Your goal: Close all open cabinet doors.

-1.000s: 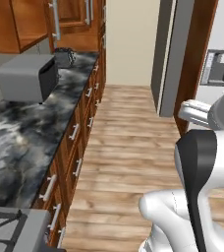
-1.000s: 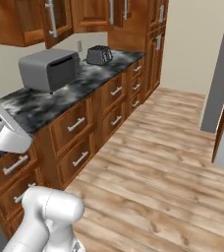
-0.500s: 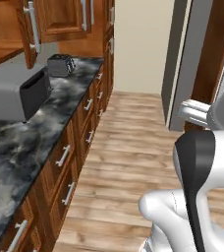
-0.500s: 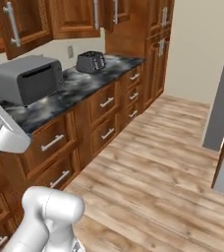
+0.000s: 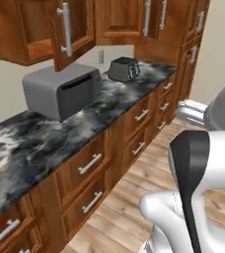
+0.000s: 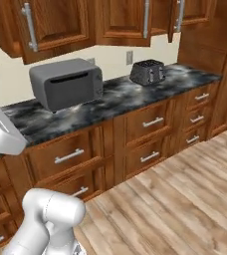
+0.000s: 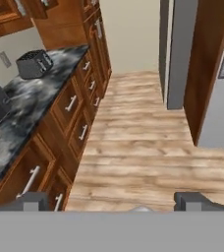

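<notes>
An upper cabinet door with a vertical bar handle stands swung out over the counter, baring the shelf inside. That door appears at the upper left of the right base view. Farther along the row a second door juts out edge-on, ajar. The door between them is ajar too. My gripper is open and holds nothing; its fingertips rise far apart over the wooden floor, well away from the cabinets.
A grey toaster oven and a dark toaster sit on the black marble counter. Drawer fronts with horizontal handles line the base units. Tall cabinets end the row. Grey fridge panels stand across the wooden floor.
The whole picture has shifted: the base has turned toward the counter, so the upper cabinets and toaster oven now face the cameras. The doors and the gripper have not changed.
</notes>
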